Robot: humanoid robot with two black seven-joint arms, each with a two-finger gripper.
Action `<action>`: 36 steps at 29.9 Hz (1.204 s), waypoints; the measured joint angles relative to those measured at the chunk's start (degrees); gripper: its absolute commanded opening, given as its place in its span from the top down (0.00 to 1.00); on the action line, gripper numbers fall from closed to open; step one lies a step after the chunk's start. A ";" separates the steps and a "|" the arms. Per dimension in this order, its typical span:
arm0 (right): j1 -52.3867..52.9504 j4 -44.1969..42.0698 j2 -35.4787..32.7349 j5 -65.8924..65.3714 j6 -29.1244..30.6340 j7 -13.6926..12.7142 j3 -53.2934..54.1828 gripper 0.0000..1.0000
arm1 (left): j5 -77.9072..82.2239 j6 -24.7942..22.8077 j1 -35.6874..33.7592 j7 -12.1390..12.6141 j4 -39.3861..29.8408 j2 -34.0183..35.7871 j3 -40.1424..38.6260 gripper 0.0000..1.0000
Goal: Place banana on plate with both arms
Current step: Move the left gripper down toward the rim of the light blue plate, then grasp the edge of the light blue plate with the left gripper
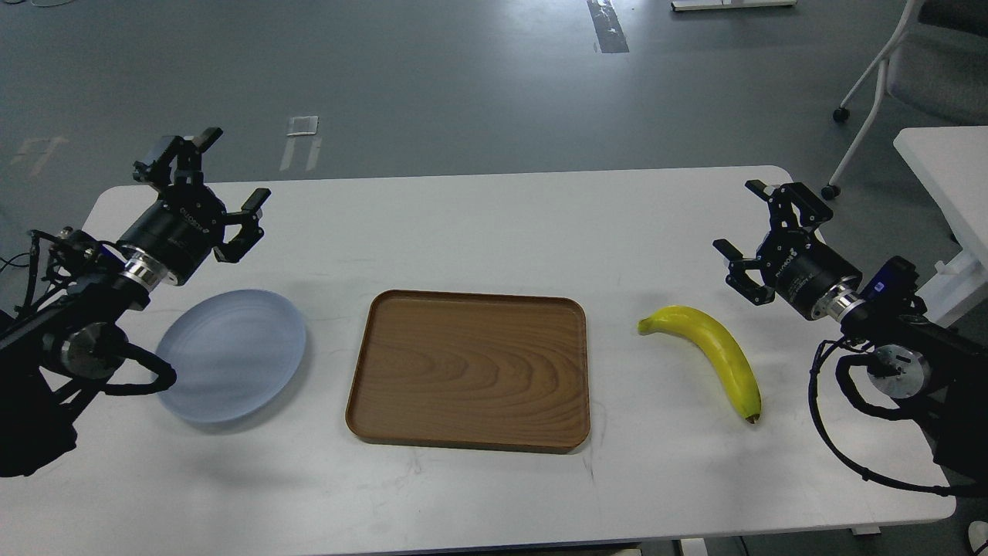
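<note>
The yellow banana [714,355] lies on the white table right of the tray, dark tip toward the front. The pale blue-grey plate [231,355] lies flat on the table left of the tray, empty. My left gripper [220,181] is open and empty, raised above the table behind and left of the plate. My right gripper [752,224] is open and empty, behind and right of the banana, apart from it.
A brown wooden tray [468,369] lies empty in the middle of the white table [494,224]. A chair [918,69] and a second white table [945,177] stand at the right. Grey floor lies beyond the far edge.
</note>
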 measured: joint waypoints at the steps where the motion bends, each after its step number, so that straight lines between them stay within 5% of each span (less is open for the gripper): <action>1: 0.05 0.00 0.00 0.00 0.00 0.00 0.00 0.00 | 3.92 0.00 -0.26 0.00 -1.73 1.79 -0.06 0.00; 7: 0.43 0.02 -0.05 0.00 0.00 0.00 0.00 0.00 | 30.79 -0.02 -1.73 0.00 -13.00 12.08 -0.39 0.00; 12: 0.52 0.03 0.31 0.00 0.00 0.00 0.01 0.00 | 56.57 3.51 -0.84 0.00 -15.13 15.29 0.78 0.00; 21: 0.50 0.15 -0.04 0.00 0.00 0.00 0.11 0.00 | 73.40 15.69 2.10 0.00 -4.39 15.04 11.11 0.00; 28: 0.37 0.22 0.21 0.00 0.00 0.00 0.24 0.00 | 73.12 18.53 2.22 0.00 5.31 11.14 16.18 0.04; 32: 0.30 0.13 0.40 0.00 0.00 0.00 0.32 0.00 | 72.84 18.63 2.26 0.00 7.26 9.62 17.69 0.25; 36: 0.30 0.13 0.40 0.00 0.00 0.00 0.43 0.00 | 72.78 18.67 2.40 0.00 7.50 9.25 18.00 0.89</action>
